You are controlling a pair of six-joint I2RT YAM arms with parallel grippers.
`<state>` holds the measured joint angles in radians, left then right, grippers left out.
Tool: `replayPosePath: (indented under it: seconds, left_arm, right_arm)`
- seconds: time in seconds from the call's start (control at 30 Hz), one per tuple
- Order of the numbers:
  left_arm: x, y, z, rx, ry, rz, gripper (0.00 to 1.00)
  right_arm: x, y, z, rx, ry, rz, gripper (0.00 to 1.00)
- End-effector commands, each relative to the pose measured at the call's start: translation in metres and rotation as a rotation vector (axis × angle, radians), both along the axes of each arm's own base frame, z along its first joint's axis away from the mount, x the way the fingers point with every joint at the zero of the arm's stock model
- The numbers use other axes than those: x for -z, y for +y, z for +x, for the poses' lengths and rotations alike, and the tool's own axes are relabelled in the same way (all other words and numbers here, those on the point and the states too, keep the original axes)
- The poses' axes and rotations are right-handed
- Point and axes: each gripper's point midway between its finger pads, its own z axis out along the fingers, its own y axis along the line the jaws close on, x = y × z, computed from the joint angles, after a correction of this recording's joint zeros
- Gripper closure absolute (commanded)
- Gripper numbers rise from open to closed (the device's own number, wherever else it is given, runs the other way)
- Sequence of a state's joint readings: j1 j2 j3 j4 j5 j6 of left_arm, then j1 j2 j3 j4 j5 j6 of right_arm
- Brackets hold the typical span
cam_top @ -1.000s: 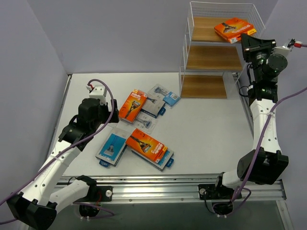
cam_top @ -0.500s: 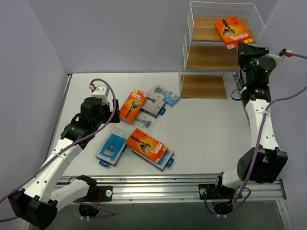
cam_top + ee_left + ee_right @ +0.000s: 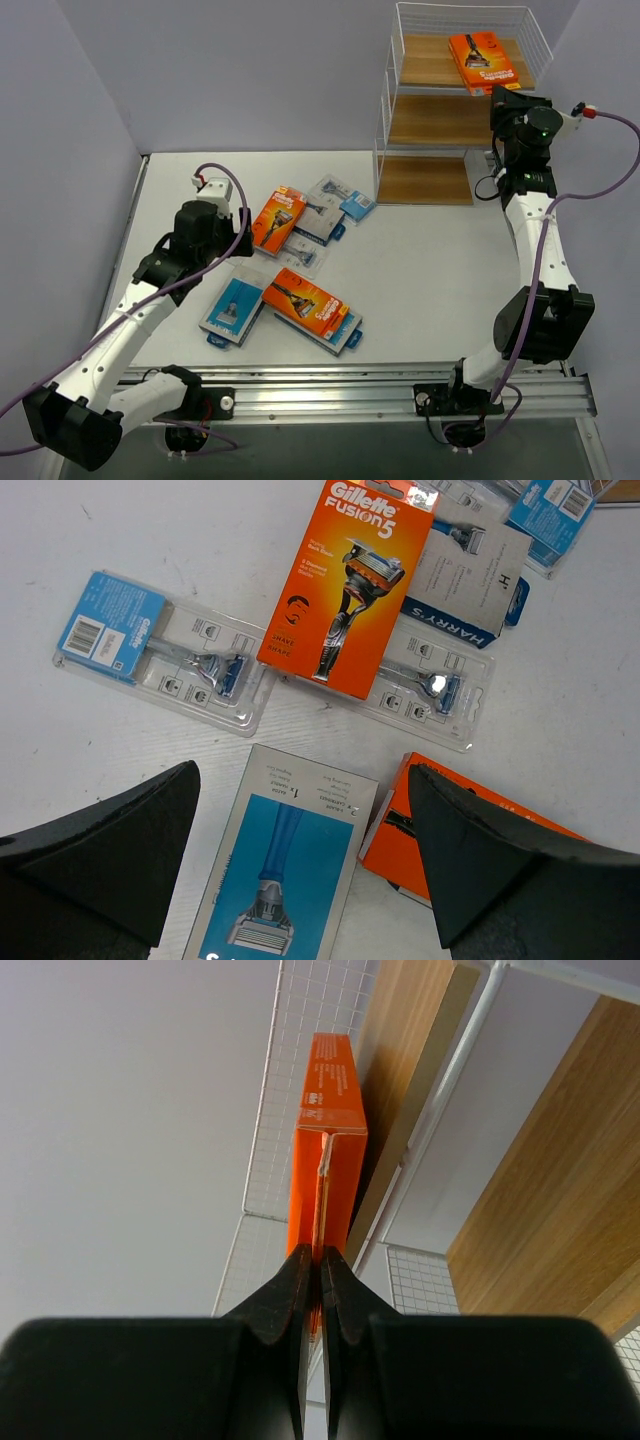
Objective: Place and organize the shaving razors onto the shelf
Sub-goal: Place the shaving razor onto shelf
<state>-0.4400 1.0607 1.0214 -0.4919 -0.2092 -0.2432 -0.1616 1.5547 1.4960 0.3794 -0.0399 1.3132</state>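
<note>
Mostly the razor packs were light and flat, made of stiff card or thin clear plastic. I judged that they needed little force, but would slide easily on smooth wood and could bend under a hard squeeze.

One orange pack (image 3: 483,60) lay on the top tier of the shelf (image 3: 430,122), toward the right in the overhead view and near the wire mesh (image 3: 275,1110). The right pincer (image 3: 322,1255) was pressed together on the thin flap at the near edge of this pack. The wrist view was narrow, so the flap seemed to be pinched, but I could not be fully sure. Such a flap was a weak place to hold. It was good for pulling or turning the pack, not for carrying it far.

The other packs lay on the desk (image 3: 430,270), close together and partly overlapping. The left pincer (image 3: 302,775) hung spread wide above them, holding nothing. Just under it was a blue-and-grey box (image 3: 285,870), with a second orange pack (image 3: 350,580) beyond it and a clear blister pack (image 3: 160,650) to one side. The best hold on the box was probably across its two long edges. Another orange box (image 3: 400,840) lay just beside it and would likely crowd one finger there.
</note>
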Motion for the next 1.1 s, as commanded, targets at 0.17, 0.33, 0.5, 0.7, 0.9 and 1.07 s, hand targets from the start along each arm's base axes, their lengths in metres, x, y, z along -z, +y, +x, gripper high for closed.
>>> replayPosePath:
  seconds: [0.17,0.33,0.5,0.7,0.9,1.07]
  left_arm:
    - [-0.005,-0.008,0.004,0.022,-0.016,-0.023,0.06]
    - [-0.005,-0.007,0.004,0.020,-0.017,-0.020,0.06]
    - [-0.003,-0.007,0.005,0.019,-0.013,-0.018,0.06]
    - [-0.002,-0.009,0.005,0.023,-0.008,-0.018,0.06]
    - [-0.001,-0.009,0.005,0.024,-0.005,-0.017,0.06]
    - [0.000,-0.010,0.006,0.027,-0.001,-0.018,0.06]
  right_arm:
    - [-0.031,-0.009,0.003,0.054,-0.064,0.025,1.00]
    - [-0.027,-0.012,0.007,0.065,-0.057,0.042,1.00]
    - [-0.024,-0.020,0.010,0.086,-0.039,0.050,1.00]
    - [-0.022,-0.028,0.014,0.105,-0.026,0.052,1.00]
    - [-0.017,-0.034,0.020,0.112,-0.013,0.066,1.00]
    - [-0.014,-0.041,0.022,0.129,-0.003,0.068,1.00]
